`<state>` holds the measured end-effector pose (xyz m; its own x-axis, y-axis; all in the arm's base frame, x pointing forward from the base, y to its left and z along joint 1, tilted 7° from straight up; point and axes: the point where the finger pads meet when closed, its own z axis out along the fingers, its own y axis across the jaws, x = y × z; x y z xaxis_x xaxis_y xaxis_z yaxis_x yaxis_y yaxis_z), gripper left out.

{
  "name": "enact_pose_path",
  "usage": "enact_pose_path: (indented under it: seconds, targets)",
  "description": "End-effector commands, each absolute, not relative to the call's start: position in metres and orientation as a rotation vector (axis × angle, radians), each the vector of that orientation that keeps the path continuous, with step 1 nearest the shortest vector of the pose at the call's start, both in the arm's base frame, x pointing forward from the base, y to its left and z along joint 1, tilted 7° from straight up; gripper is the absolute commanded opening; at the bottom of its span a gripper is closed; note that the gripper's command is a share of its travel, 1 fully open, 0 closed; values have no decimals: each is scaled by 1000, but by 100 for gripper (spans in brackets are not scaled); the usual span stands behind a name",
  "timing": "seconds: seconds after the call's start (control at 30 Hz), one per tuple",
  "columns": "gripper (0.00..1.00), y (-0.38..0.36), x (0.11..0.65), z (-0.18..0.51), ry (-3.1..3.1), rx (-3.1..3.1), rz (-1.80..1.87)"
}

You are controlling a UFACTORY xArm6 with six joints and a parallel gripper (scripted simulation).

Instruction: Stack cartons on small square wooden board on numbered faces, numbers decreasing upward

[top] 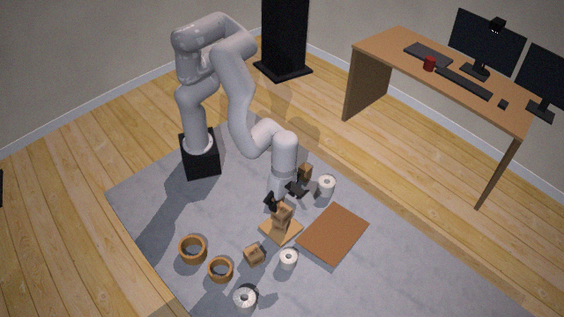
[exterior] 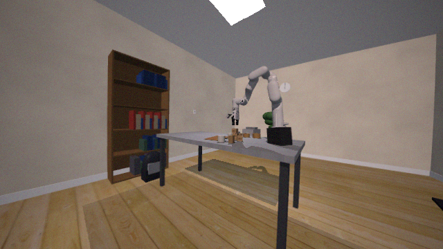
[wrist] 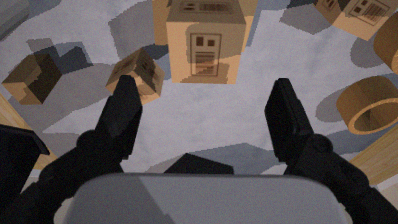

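The claw point(top: 284, 196) point(exterior: 234, 122) point(wrist: 204, 92) is released: its fingers stand wide, and nothing is between them. Of the task's cartons, the upper carton point(top: 282, 211) point(exterior: 234, 131) point(wrist: 180, 55) sits on the lower carton point(top: 280, 224), both over the wooden board point(top: 265, 229) point(wrist: 160, 22). The near carton point(top: 254, 256) point(wrist: 367, 12) is on the table, to the left and near of the board; one more carton point(wrist: 150, 75) shows in the wrist view.

I judge these cartons to be light and rather stiff, with dry paper walls which give good friction but may dent under a hard squeeze. It is best to take one by two opposite upright walls, at middle height, with level pads and modest force. The column can be pushed out of line easily, so the fingers should keep away from it.

As for containers, the left ring point(top: 181, 253) point(wrist: 357, 95) and the right ring point(top: 220, 279) point(wrist: 390, 37) are open at the top, and I see nothing inside them. The darker block point(top: 305, 172) point(wrist: 45, 75) at the far side is perhaps not a task carton, but the view is poor.
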<state>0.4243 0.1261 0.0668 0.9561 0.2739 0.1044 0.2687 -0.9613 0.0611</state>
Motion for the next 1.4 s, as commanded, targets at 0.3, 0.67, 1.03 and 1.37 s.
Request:
enact_pose_path:
  seconds: [0.3,0.67,1.03,1.37]
  targets:
    - [100,127,426,68,425,3061,180]
    - [100,127,426,68,425,3061,180]
    - [100,181,319,68,1151,2837,153]
    - [100,190,300,69,1227,2803,152]
